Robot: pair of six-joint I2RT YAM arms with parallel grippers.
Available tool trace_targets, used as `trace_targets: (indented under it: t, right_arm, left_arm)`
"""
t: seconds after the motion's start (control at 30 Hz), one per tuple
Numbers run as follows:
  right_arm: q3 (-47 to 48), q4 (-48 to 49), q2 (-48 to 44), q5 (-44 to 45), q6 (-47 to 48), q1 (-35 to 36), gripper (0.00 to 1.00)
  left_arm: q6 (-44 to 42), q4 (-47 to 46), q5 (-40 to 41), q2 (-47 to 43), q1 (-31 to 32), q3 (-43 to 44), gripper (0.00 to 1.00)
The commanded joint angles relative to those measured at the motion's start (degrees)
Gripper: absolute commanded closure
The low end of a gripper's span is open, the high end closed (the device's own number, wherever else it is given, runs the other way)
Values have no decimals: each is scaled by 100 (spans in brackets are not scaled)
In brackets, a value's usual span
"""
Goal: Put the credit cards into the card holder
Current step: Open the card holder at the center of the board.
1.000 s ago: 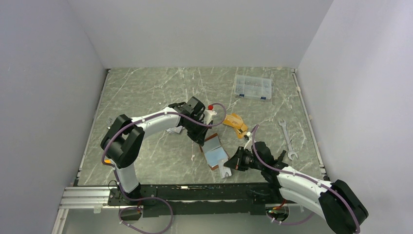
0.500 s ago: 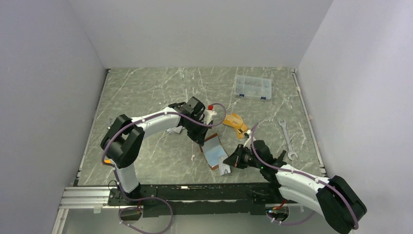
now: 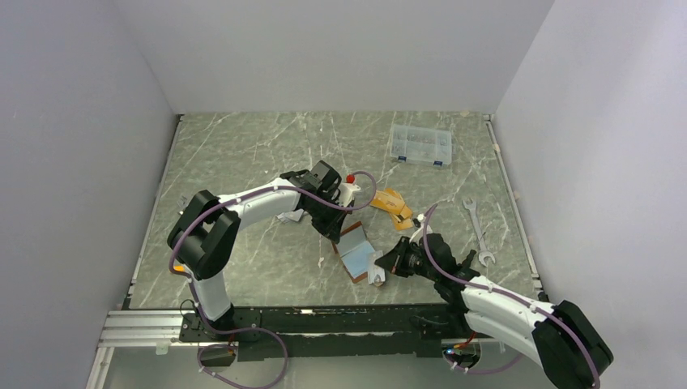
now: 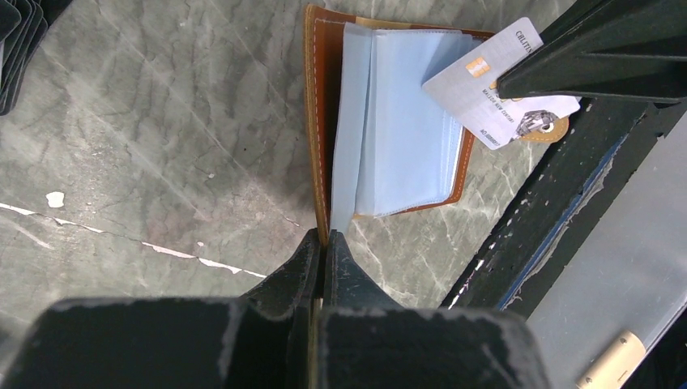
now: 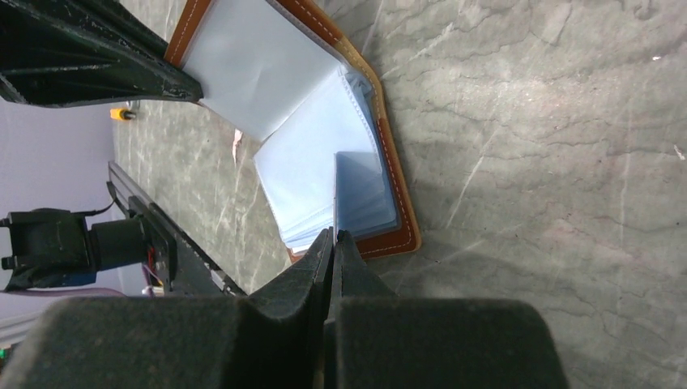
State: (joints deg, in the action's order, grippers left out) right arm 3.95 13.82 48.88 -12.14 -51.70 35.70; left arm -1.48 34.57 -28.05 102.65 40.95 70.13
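The card holder (image 3: 356, 253) lies open on the marble table, a tan leather wallet with clear plastic sleeves (image 4: 405, 130). My left gripper (image 4: 324, 237) is shut on the edge of its leather cover (image 4: 316, 121) at the far end (image 3: 334, 228). My right gripper (image 5: 333, 235) is shut on a silver-grey credit card (image 4: 498, 89), seen edge-on in the right wrist view (image 5: 335, 194). That card hangs over the sleeves at the wallet's near corner (image 3: 375, 274). An orange-gold card pile (image 3: 391, 204) lies behind the wallet. Black cards (image 4: 16, 40) show at the left wrist view's corner.
A clear plastic compartment box (image 3: 420, 144) stands at the back right. A steel wrench (image 3: 478, 231) lies right of my right arm. A small pale pile (image 3: 290, 215) sits under the left forearm. The table's black front rail (image 4: 551, 211) runs close in front of the wallet.
My right gripper has moved a little up and left with the silver card, closer over the wallet's near corner. The left arm and the wallet have stayed still.
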Motion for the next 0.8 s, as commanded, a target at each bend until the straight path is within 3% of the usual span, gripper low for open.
trace_targets:
  t: [0.0, 0.57, 0.77]
  right_arm:
    - [-42, 83, -105, 374, -65, -11, 100]
    - [-110, -313, 115, 116, -17, -11, 100]
    - [-244, -462, -203, 135, -69, -9, 100]
  left_arm:
    - [-57, -23, -188, -34, -18, 133, 100]
    - [-26, -120, -176, -121, -25, 17, 100]
    - [-15, -151, -141, -112, -17, -2, 100]
